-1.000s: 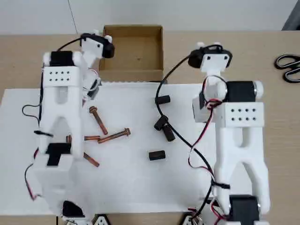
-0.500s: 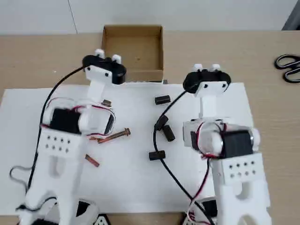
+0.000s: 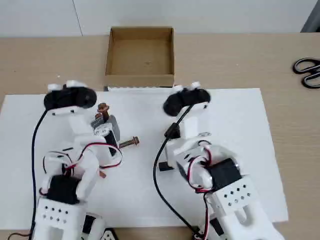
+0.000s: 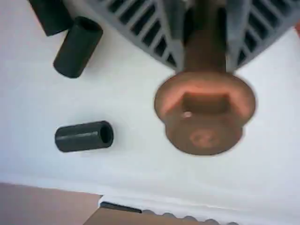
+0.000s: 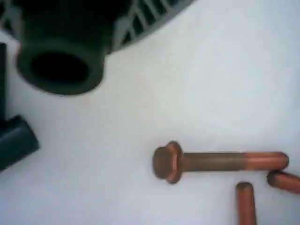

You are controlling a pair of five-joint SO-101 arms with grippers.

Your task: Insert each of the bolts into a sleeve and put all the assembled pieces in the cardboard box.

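The left gripper (image 4: 205,21) is closed on the held bolt (image 4: 205,112), its grey ribbed jaws pinching the shank on both sides. The held bolt is copper-coloured, with a round flange and a hex head that faces the wrist camera. In the high view it hangs over the left part of the white sheet (image 3: 240,115), head toward the box (image 3: 140,80).

Just right of that gripper, a loose bolt (image 3: 127,143) of the same copper colour lies flat on the sheet, head pointing right. A short copper bolt end (image 3: 101,173) shows beside the left arm. The right wrist view shows two more bolt tips (image 5: 283,182) close to the loose bolt's shank end.

The box, open and brown, sits on the table (image 3: 50,60) touching the sheet's far edge, between the two arms.

In the left wrist view, three loose sleeves (image 4: 84,136), two of them close together, lie on the sheet: short, matt black tubes. One of them (image 3: 165,166) lies beside the right arm.

The right gripper (image 5: 70,23) is closed on the held sleeve (image 5: 61,65), whose open bore faces the camera. It hangs over the middle of the sheet.

Scissors (image 3: 307,70) lie on the table at the far right.
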